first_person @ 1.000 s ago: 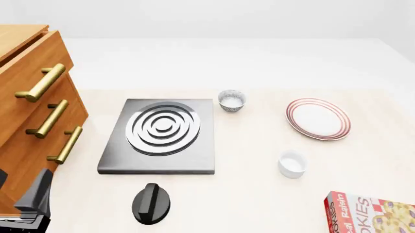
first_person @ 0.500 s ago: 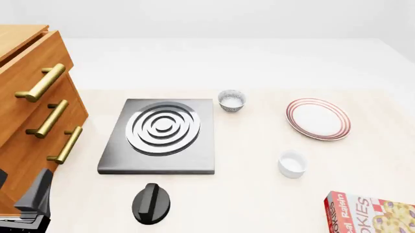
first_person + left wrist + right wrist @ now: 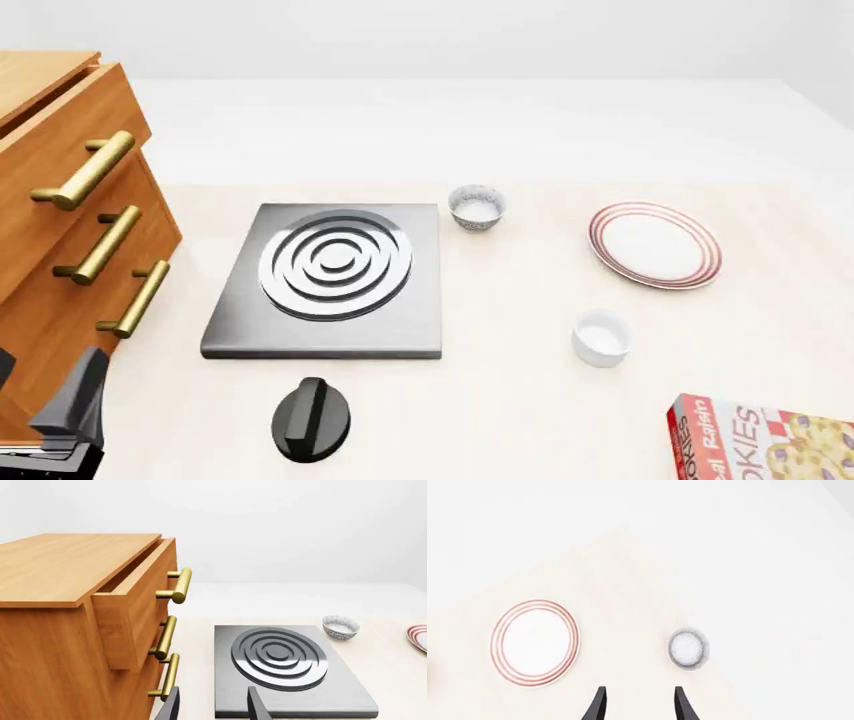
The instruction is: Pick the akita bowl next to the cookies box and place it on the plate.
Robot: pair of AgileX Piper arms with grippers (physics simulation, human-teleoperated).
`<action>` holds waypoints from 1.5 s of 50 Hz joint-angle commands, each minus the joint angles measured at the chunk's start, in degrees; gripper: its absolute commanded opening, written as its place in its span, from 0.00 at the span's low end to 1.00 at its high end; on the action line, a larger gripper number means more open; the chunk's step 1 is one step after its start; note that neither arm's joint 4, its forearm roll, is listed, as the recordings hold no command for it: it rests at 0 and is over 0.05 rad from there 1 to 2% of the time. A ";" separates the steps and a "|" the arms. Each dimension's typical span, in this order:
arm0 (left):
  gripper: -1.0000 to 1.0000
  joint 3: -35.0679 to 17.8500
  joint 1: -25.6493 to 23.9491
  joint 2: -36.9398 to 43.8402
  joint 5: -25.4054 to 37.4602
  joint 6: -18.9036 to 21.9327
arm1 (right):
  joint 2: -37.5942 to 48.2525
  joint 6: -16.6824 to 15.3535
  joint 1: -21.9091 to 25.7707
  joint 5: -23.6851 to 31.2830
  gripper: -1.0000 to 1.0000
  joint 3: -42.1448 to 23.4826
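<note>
In the right wrist view an akita bowl (image 3: 687,649), speckled white inside, sits at the table's edge, apart from the red-ringed plate (image 3: 534,642). It lies outside the front view, so I cannot see its distance to the cookies box (image 3: 763,440). A look-alike bowl (image 3: 477,207) stands by the stove's far right corner, far from the box. The plate (image 3: 654,245) lies at right of centre. My right gripper (image 3: 637,707) is open and empty, short of the bowl and plate. My left gripper (image 3: 212,710) is open and empty at the stove's near edge.
A grey stove plate with a silver ringed burner (image 3: 334,262) lies mid-table, a black knob (image 3: 311,418) in front of it. A plain white cup (image 3: 601,337) stands between plate and box. A wooden drawer cabinet (image 3: 67,230) with brass handles fills the left side.
</note>
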 commanded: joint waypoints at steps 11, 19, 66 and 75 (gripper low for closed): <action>1.00 0.00 0.00 0.00 0.00 0.00 | 9.87 -1.22 -4.05 1.28 1.00 -8.87; 1.00 0.00 0.00 0.00 0.00 0.00 | 14.14 -1.68 -5.88 3.15 1.00 -14.38; 1.00 0.00 0.00 0.00 0.00 0.00 | 31.99 -4.26 -13.55 2.35 1.00 -23.56; 1.00 0.00 0.00 0.00 0.00 0.00 | 33.54 -4.78 -15.28 2.27 1.00 -24.08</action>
